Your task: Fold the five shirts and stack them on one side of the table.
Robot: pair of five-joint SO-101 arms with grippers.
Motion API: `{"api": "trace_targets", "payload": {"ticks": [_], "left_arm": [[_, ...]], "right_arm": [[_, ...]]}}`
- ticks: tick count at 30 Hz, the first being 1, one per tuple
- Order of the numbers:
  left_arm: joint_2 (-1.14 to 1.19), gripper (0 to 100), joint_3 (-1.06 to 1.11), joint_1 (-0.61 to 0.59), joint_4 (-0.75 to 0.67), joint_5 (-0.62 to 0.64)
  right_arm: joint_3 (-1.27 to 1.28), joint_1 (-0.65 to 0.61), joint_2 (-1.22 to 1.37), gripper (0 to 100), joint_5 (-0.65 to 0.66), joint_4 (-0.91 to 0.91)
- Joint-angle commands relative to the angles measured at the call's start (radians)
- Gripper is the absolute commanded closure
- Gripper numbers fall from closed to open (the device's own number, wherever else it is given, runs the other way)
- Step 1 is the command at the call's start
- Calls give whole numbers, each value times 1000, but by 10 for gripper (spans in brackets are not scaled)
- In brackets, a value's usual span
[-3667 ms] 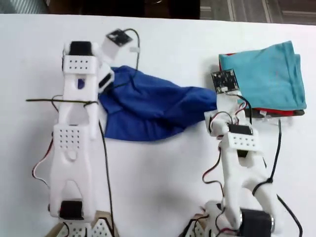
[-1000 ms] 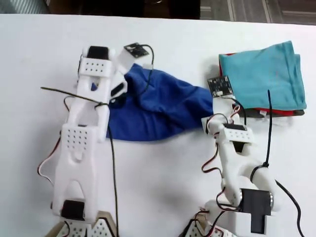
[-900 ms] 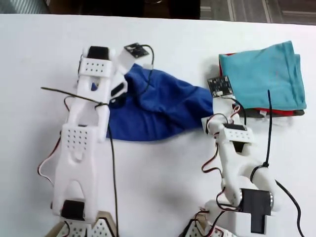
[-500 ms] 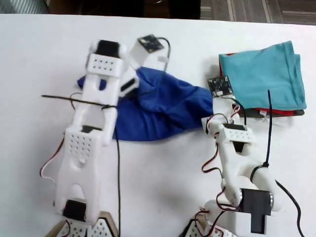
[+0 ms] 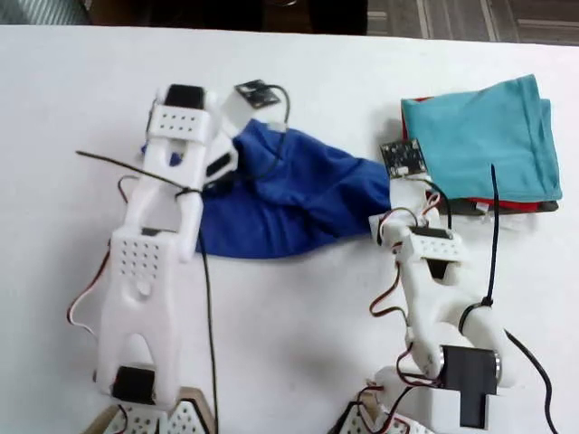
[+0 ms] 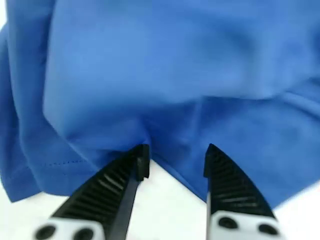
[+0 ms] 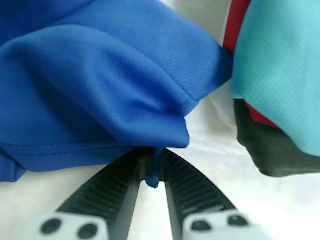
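The teal shirt hides most of the red shirt and dark shirt

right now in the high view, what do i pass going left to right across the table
left arm → blue shirt → right arm → shirt stack

The white bench carried a crumpled blue shirt at centre. A folded stack, teal on top, lay upper right.
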Motion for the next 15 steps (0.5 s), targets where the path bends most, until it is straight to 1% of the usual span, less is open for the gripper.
{"api": "trace_targets", "payload": {"ticks": [1,7,11,15], "left_arm": [[3,801,2,-9,-37,-3],[15,801,1,-6,-38,-3],[15,802,10,-9,-83,-3],[17,850,10,14,-87,-8]], "right_arm": [[-28,7,1,978,-5,-15],[-28,7,1,978,-5,-15],[-28,7,1,978,-5,-15],[-28,7,1,978,-5,-15]]}}
